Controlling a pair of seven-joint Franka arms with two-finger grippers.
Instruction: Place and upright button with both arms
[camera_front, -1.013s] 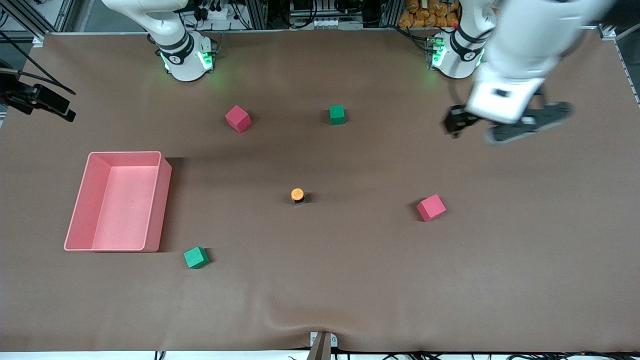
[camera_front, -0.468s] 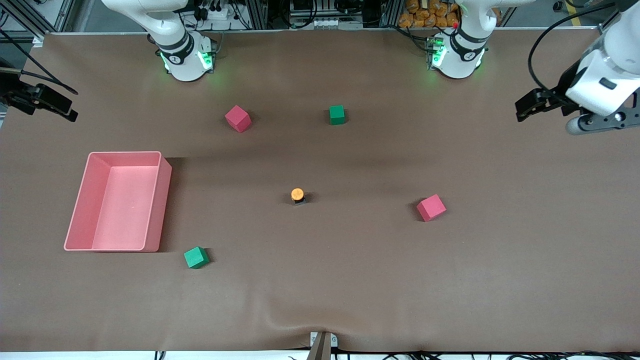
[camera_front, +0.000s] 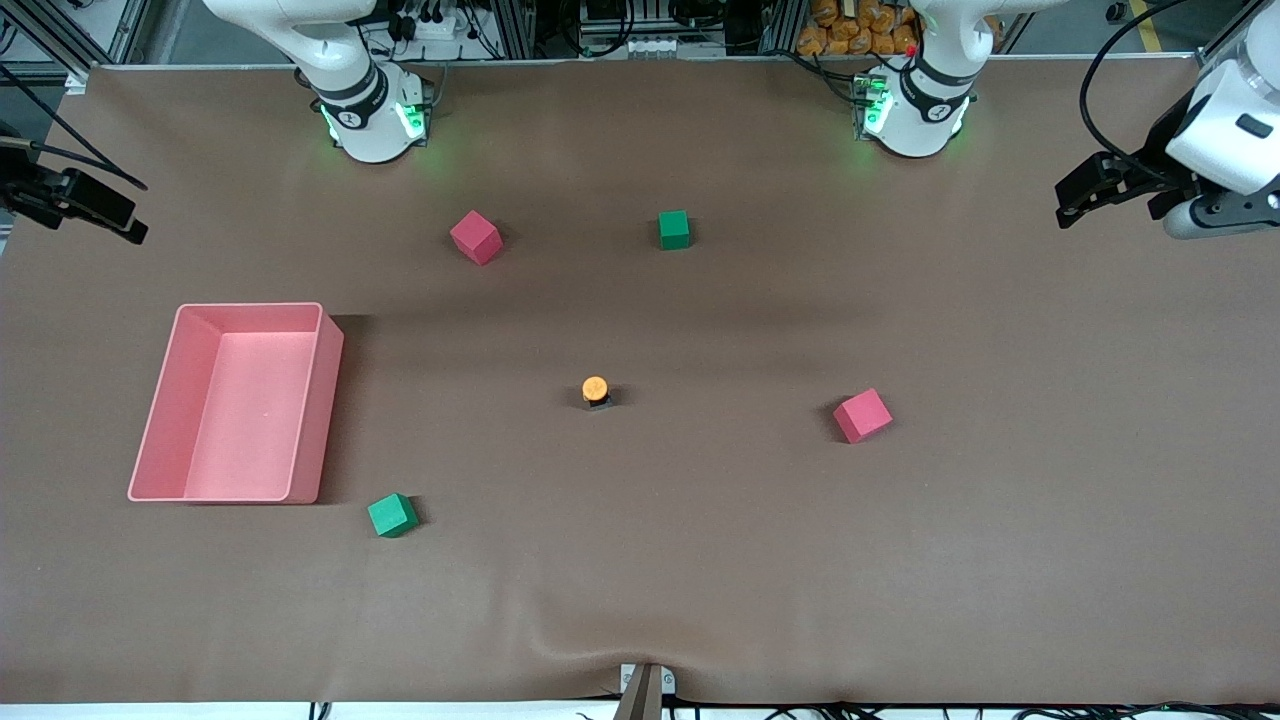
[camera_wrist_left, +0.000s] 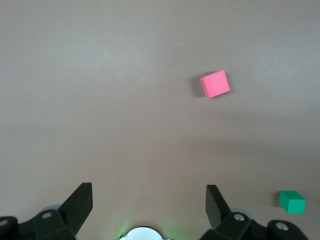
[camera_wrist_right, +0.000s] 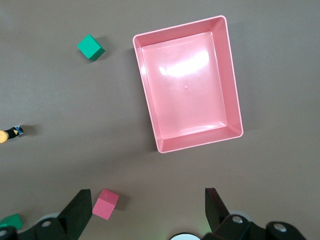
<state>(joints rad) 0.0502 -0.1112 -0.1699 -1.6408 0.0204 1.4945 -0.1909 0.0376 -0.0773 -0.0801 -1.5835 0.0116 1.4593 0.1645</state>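
Button (camera_front: 595, 389) sits upright near the middle of the tabletop (camera_front: 700, 560), orange cap up, black body under it, nothing touching it. In the right wrist view it only shows at the frame edge (camera_wrist_right: 9, 133).

Around it:
- red cube (camera_front: 862, 415) toward the left arm's end, about level with the button, well apart from it
- green cube (camera_front: 674, 229) farther from the front camera, closer to the arm bases
- second red cube (camera_front: 476, 237) beside that one, toward the right arm's end
- second green cube (camera_front: 392, 515) nearer the front camera, just off the corner of the pink tray (camera_front: 318, 400)
- pink tray is empty, toward the right arm's end, well apart from the button

Nothing stands between the button and either arm; open brown mat all round it.

Left gripper (camera_front: 1120, 195) is up over the left arm's end of the tabletop, at the edge of the front view, jaws spread, holding nothing. Its wrist view looks down on bare mat with a red cube (camera_wrist_left: 215, 83) and a green cube (camera_wrist_left: 292, 201); fingers (camera_wrist_left: 77, 205) wide apart.

Right gripper (camera_wrist_right: 147, 207) is high over the right arm's end, looking down on the tray (camera_wrist_right: 150, 105), a green cube (camera_wrist_right: 90, 47) and a red cube (camera_wrist_right: 105, 204). Jaws spread, empty. In the front view only black hardware shows at the frame edge.
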